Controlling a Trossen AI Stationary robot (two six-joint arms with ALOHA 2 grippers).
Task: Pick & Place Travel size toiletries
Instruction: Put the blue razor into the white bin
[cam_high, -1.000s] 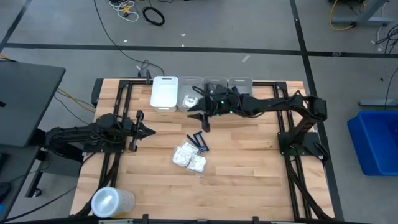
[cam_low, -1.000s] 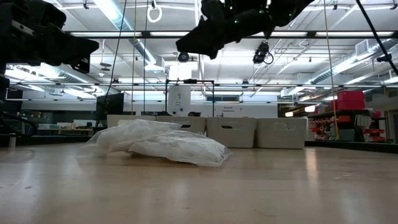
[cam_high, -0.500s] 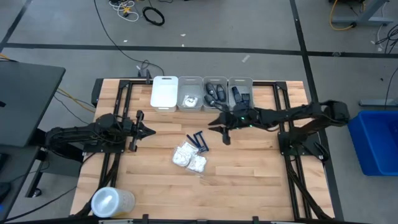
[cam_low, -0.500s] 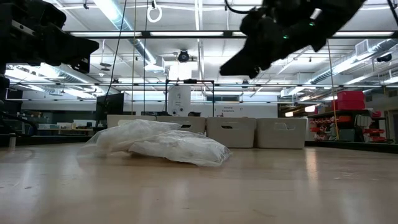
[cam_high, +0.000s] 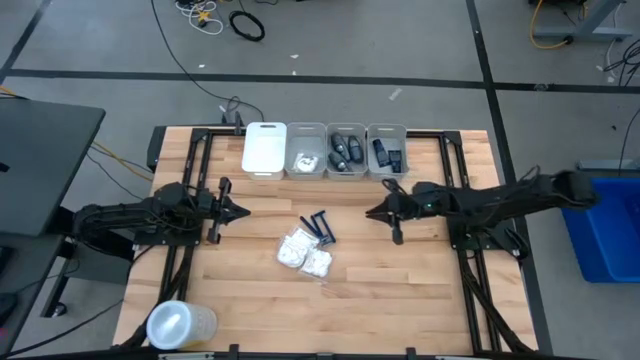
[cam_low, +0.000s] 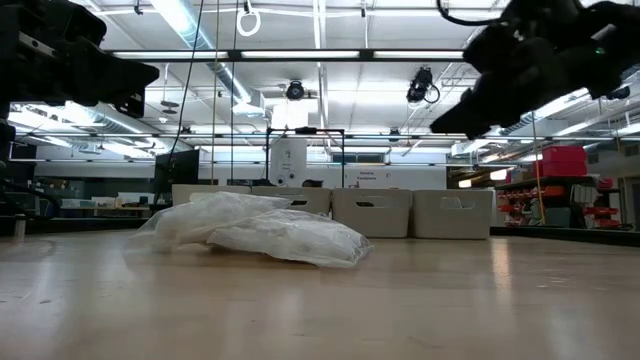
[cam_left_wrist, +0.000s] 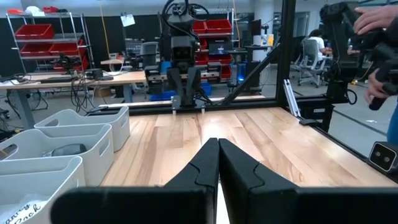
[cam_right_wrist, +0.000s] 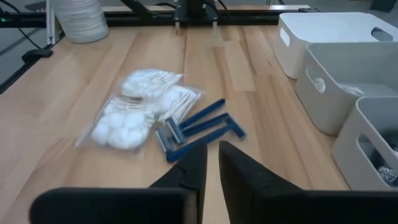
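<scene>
Dark blue razors (cam_high: 318, 226) (cam_right_wrist: 200, 129) lie at the table's middle. White crinkly packets (cam_high: 305, 254) (cam_right_wrist: 138, 109) (cam_low: 262, 232) rest flat just nearer than them. Small dark containers lie in two grey bins (cam_high: 346, 152) (cam_high: 386, 153) at the far edge. My right gripper (cam_high: 371, 212) (cam_right_wrist: 212, 163) hovers above the wood to the right of the razors. It points at them, and its fingers are almost together with nothing between. My left gripper (cam_high: 243, 211) (cam_left_wrist: 217, 163) waits shut at the table's left and touches nothing.
A row of bins stands at the far edge: a lidded white one (cam_high: 265, 148), one with a white item (cam_high: 307, 152), and the two holding dark containers. A clear round tub (cam_high: 181, 324) sits at the near left corner. A person's hands (cam_left_wrist: 375, 25) show beyond the table.
My right gripper has drawn back from over the bins at the far edge. It has gone toward the table's right edge, a little nearer and lower, with nothing in it. Razors and packets have stayed where they were.
</scene>
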